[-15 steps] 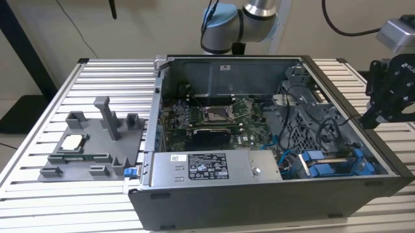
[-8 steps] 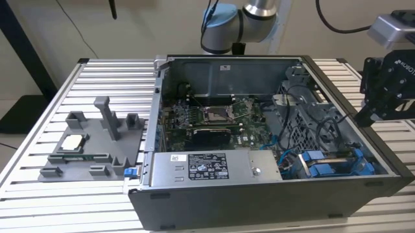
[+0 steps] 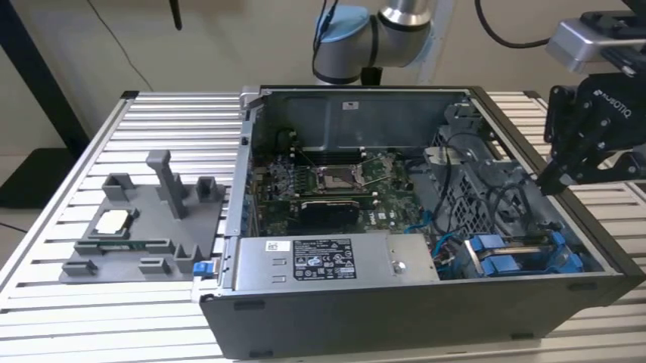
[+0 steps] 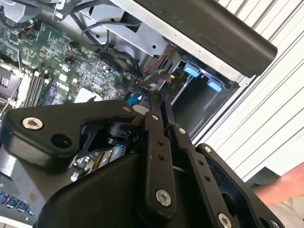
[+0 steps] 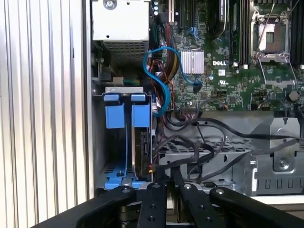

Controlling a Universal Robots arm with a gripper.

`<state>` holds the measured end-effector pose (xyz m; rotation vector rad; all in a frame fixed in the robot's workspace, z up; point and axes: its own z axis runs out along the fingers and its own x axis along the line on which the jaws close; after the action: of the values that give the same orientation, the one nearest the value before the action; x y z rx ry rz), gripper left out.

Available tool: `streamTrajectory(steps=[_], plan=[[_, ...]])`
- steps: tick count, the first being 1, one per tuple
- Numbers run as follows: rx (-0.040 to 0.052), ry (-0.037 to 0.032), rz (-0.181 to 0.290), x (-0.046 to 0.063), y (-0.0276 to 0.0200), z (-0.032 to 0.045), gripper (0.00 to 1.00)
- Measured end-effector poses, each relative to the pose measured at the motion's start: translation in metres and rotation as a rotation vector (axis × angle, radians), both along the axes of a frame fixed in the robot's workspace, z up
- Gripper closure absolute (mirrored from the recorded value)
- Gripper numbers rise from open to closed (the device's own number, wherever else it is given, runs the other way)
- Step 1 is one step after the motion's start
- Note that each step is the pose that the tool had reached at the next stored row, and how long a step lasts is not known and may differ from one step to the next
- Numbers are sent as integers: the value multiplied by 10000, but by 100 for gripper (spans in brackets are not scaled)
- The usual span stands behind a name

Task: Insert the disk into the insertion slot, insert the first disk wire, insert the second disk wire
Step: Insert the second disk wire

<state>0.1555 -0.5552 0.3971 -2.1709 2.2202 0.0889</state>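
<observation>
As the disk (image 5: 141,116) is seated in its bay (image 5: 99,142) at the exterior view's right, the hand (image 5: 167,173) is held narrow, closed up, at a black wire (image 4: 152,84).

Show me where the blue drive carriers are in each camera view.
Exterior view: blue carriers in the near corner of the case, toward the exterior view's right.
First wrist view: side by side, between the case wall and the black cables.
Second wrist view: blue carriers beneath the case's rim.
Shared landmark: the green motherboard.

Bright blue disk carrier (image 5: 141,116), green motherboard (image 5: 223,90)
</observation>
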Motion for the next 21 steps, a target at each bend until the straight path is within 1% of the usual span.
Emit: streamTrajectory(steps=[7,10,12,18,21], plan=[[1,-144,0,-213,24,2,84],[1,-220,1,-302,26,2,84],[2,-258,0,-343,27,2,84],[-1,-265,1,-350,26,0,84],[2,-265,1,-350,22,-24,84]])
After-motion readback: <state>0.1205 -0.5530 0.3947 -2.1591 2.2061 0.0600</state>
